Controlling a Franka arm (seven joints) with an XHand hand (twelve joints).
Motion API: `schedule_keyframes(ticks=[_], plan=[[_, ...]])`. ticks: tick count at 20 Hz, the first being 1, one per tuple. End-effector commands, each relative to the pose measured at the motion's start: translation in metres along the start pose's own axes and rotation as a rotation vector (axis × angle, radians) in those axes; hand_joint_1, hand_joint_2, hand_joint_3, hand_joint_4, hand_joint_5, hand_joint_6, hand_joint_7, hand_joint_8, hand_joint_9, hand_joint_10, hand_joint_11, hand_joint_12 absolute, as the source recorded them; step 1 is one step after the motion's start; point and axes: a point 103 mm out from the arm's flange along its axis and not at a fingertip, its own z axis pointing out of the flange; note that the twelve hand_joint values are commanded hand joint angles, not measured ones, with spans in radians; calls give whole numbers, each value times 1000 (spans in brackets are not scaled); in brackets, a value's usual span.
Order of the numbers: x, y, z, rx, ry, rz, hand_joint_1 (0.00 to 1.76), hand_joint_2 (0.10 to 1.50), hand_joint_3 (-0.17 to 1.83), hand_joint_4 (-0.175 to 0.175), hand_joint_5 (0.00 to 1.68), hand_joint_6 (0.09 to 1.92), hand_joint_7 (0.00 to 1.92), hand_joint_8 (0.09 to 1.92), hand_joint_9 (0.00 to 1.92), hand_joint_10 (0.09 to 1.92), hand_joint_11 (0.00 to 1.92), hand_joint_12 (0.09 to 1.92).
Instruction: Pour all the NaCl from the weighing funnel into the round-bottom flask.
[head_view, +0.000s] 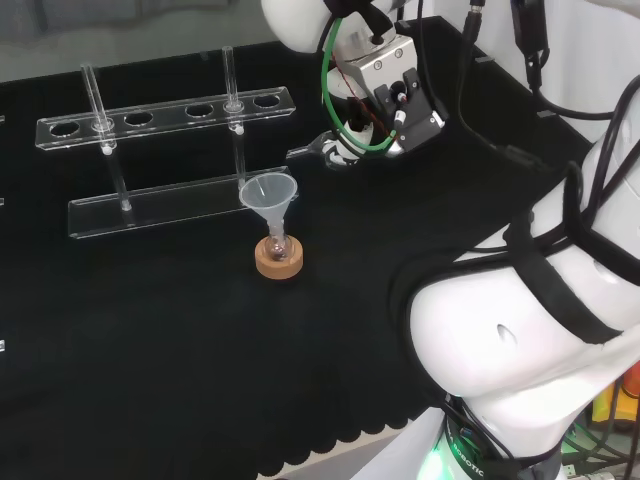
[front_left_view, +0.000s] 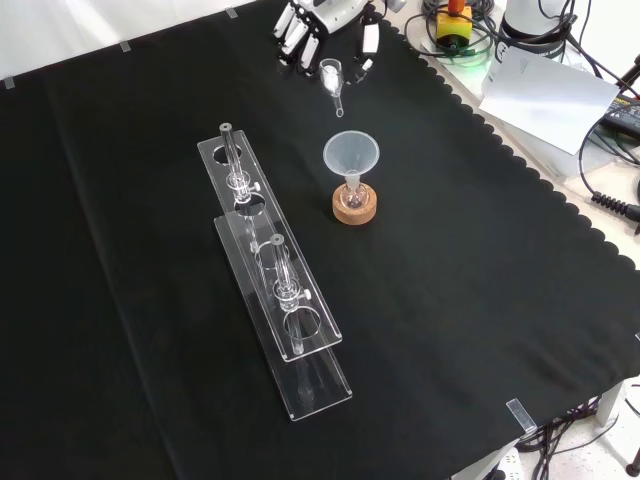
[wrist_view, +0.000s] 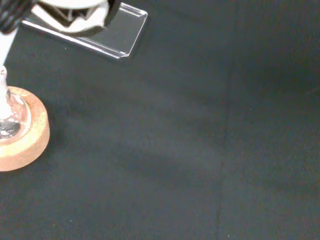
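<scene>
Head view – flask: a small clear round-bottom flask (head_view: 277, 243) sits in a round cork ring stand (head_view: 279, 258) on the black-clothed bench (head_view: 150, 330), with a translucent plastic cone funnel (head_view: 268, 195) standing in its neck.
Head view – rack: a clear acrylic test-tube rack (head_view: 165, 155) stands behind the flask, with thin glass tubes upright in it.
Head view – hand: the black and white hand (head_view: 335, 148) hangs right of the funnel and above the cloth; its fingers are too hidden here to tell their pose.
Front view – hand: at the top edge, its fingers (front_left_view: 295, 30) are curled downward.
Front view – weighing funnel: the small clear glass weighing funnel (front_left_view: 333, 77) hangs just below the hand, spout tilted down toward the cone funnel but well apart from it; the fingers seem to pinch it, though the contact is hard to make out.
Front view – flask: cork ring and cone funnel stand right of the rack's far end.
Wrist view – stand: the cork ring (wrist_view: 22, 142) with the flask's glass bulb (wrist_view: 10, 117) lies close by, the rack's base corner (wrist_view: 117, 32) beyond it.
</scene>
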Motion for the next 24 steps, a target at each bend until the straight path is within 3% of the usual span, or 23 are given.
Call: schedule_keyframes(ticks=[1,12,24], plan=[[9,-2,-2,14,-37,-21,1109,613,797,175,1201,868,440,675,834,499,605,1206],[18,2,-3,77,-119,-31,1109,611,800,175,1202,868,441,674,835,497,599,1207],[22,10,-9,99,-184,-35,1110,608,802,175,1204,866,443,673,838,495,596,1210]])
